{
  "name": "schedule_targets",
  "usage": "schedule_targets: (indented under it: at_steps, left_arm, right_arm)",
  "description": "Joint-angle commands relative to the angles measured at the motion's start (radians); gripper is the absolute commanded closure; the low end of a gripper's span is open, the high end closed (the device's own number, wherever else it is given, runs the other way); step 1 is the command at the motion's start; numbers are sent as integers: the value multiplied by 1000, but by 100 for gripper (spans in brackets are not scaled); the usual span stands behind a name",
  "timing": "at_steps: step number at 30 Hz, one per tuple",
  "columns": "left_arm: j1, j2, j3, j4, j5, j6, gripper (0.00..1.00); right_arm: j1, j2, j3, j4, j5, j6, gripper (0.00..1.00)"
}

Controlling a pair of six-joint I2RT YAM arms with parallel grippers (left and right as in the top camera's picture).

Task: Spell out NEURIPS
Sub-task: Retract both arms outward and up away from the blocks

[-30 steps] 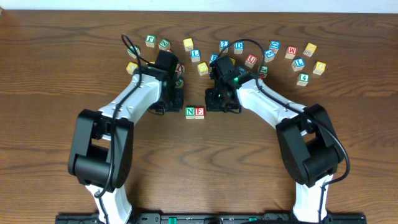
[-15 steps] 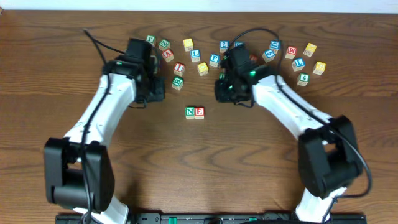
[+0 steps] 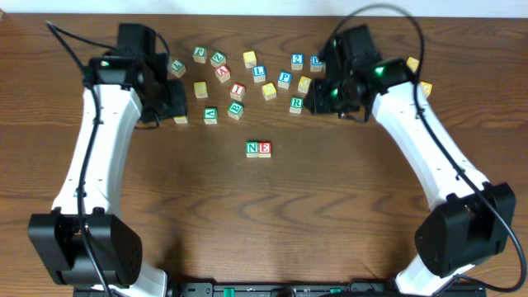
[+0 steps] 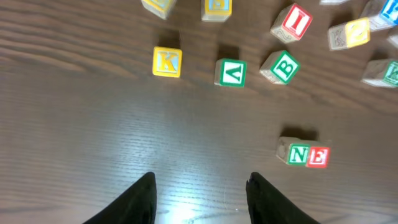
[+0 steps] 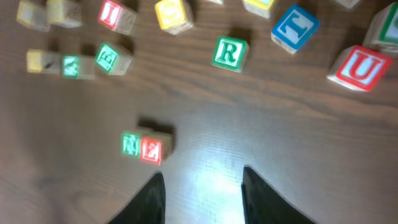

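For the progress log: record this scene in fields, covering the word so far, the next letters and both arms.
word so far: N cube and E cube, side by side, touching
next letter: U cube, red letter, not yet placed
after that: R cube, green letter, not yet placed
left gripper: jaws apart, empty
right gripper: jaws apart, empty

The N cube (image 3: pixel 252 148) and E cube (image 3: pixel 265 148) are seen touching side by side on the table (image 3: pixel 264 223). On the far side of this pair, other cubes (image 3: pixel 259 73) are scattered, with the R cube (image 3: pixel 296 104) to its far right and the I cube (image 3: pixel 238 90) to its far left. The left gripper (image 3: pixel 167 104) is held well off to the pair's far left, the right gripper (image 3: pixel 324 96) to its far right.
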Motion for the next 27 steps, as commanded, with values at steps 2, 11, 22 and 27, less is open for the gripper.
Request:
schedule_targets:
  at_steps: [2, 11, 22, 27]
  left_arm:
    - [34, -21, 136, -50, -6, 37, 48]
    - [84, -23, 164, -51, -61, 66, 2]
    - [127, -21, 163, -50, -168, 66, 0]
    - [127, -19, 157, -48, -167, 65, 0]
  right_arm:
    - [-6, -14, 158, -38, 58, -54, 61]
    - [-7, 1, 177, -18, 115, -54, 20]
    - [-30, 90, 175, -11, 174, 64, 1]
    - [-49, 143, 175, -19, 185, 106, 1]
